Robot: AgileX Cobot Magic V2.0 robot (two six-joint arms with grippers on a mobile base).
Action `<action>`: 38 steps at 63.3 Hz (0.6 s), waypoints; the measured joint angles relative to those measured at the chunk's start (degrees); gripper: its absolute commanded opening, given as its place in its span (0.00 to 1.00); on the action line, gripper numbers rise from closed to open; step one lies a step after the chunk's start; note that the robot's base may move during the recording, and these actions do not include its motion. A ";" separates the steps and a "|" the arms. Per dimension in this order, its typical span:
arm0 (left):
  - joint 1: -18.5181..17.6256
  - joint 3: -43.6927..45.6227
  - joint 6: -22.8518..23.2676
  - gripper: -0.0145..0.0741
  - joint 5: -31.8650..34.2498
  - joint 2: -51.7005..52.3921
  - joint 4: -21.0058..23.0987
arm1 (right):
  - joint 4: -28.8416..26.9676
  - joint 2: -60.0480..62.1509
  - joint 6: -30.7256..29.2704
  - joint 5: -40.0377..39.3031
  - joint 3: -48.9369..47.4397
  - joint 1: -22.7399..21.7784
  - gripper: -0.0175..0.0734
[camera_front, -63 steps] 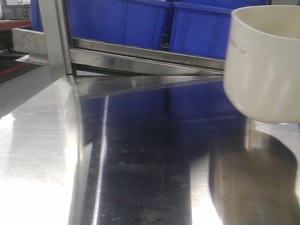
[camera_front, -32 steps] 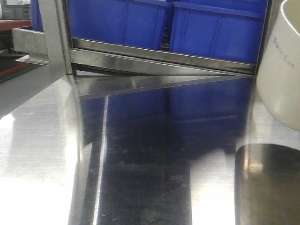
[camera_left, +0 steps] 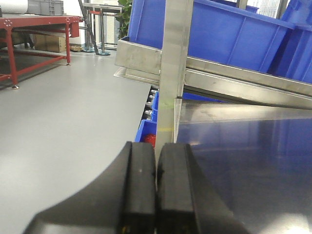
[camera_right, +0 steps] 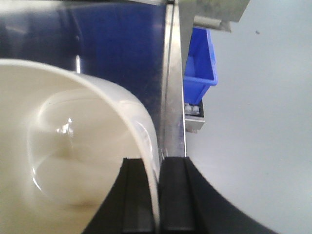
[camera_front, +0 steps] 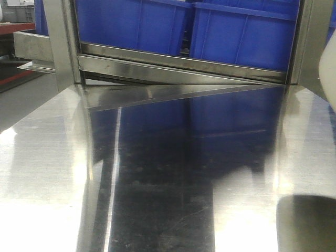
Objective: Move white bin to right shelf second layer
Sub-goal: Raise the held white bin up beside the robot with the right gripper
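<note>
The white bin (camera_right: pixel 73 161) fills the left of the right wrist view, its glossy inside showing. My right gripper (camera_right: pixel 157 165) is shut on its rim, one finger inside the wall and one outside. In the front view only a sliver of the white bin (camera_front: pixel 329 73) shows at the right edge, held above the steel tabletop (camera_front: pixel 47 173). My left gripper (camera_left: pixel 156 151) is shut and empty, near the tabletop's left edge by a steel rack post (camera_left: pixel 173 73). The roller level of the right shelf is out of view.
Large blue crates (camera_front: pixel 231 31) stand on a steel rack rail (camera_front: pixel 178 62) behind the tabletop. A rack post (camera_front: pixel 60 42) rises at the left and another (camera_front: pixel 310 37) at the right. A small blue crate (camera_right: pixel 199 63) sits below the table's right edge. A red table (camera_left: pixel 29 29) stands far left.
The white bin has moved right across the front view, from filling the upper right to only a sliver at the edge. Its shadow on the tabletop has slid to the lower right corner.
</note>
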State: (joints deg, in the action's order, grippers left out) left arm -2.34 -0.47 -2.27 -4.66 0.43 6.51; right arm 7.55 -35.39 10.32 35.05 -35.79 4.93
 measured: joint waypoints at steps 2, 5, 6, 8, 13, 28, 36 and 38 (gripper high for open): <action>0.00 0.00 0.00 0.26 0.00 0.00 0.00 | 0.00 0.11 0.00 0.00 0.00 0.00 0.25; 0.00 0.00 0.00 0.26 0.00 0.00 0.00 | 0.02 0.20 0.00 0.00 0.00 0.00 0.25; 0.00 0.00 0.00 0.26 0.00 0.00 0.00 | 0.02 0.20 0.00 0.00 0.00 0.00 0.25; 0.00 0.00 0.00 0.26 0.00 0.00 0.00 | 0.02 0.20 0.00 0.12 0.00 0.00 0.25; 0.00 0.00 0.00 0.26 0.00 0.00 0.00 | 0.12 0.20 0.00 0.21 0.00 0.00 0.25; 0.00 0.00 0.00 0.26 0.00 0.00 0.00 | 0.12 0.20 0.00 0.21 0.00 0.00 0.25; 0.00 0.00 0.00 0.26 0.00 0.00 0.00 | 0.12 0.20 0.00 0.33 0.00 0.00 0.25; 0.00 0.00 0.00 0.26 0.00 0.00 0.00 | 0.12 0.20 0.00 0.33 0.00 0.00 0.25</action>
State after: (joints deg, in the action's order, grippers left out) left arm -2.34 -0.47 -2.27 -4.66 0.43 6.51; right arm 7.67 -35.20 10.32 35.38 -35.79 4.93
